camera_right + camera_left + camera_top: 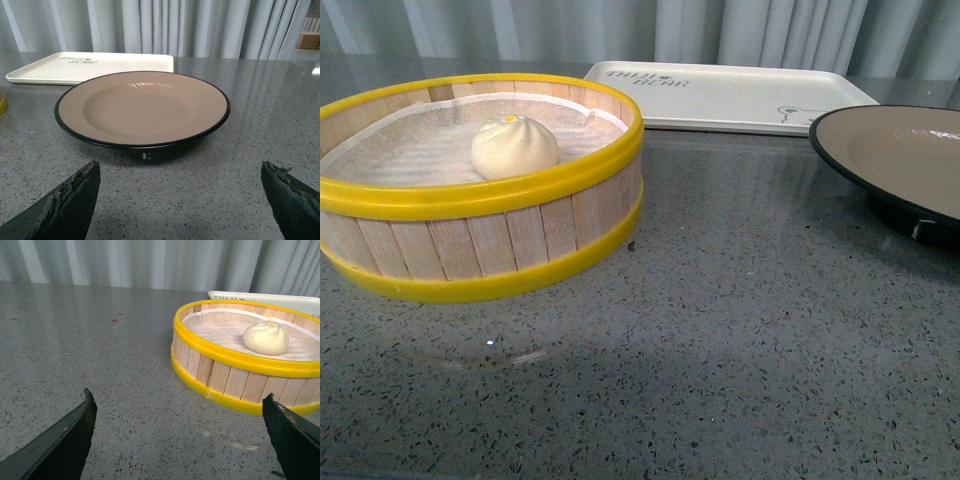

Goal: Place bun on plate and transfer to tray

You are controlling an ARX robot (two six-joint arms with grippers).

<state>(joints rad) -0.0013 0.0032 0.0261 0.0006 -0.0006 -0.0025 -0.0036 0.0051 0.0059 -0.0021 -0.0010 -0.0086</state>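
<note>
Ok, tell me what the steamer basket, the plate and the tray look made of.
Steamer basket: pale wood slats between glossy yellow hoops, probably plastic. Plate: likely glazed ceramic, tan inside with faint brushed lines, shiny black rim. Tray: smooth cream surface with printed lettering, probably plastic or melamine.

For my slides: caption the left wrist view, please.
Open left gripper faces the steamer basket holding the bun, tray edge behind.

Only text found: dark two-line lettering [660, 78] printed on the tray [740, 95], at the end away from the plate [900, 150]. Second line appears to read "BEAR"; first line not legible. Small bear drawing [798, 113] sits at the tray edge nearest the plate.
</note>
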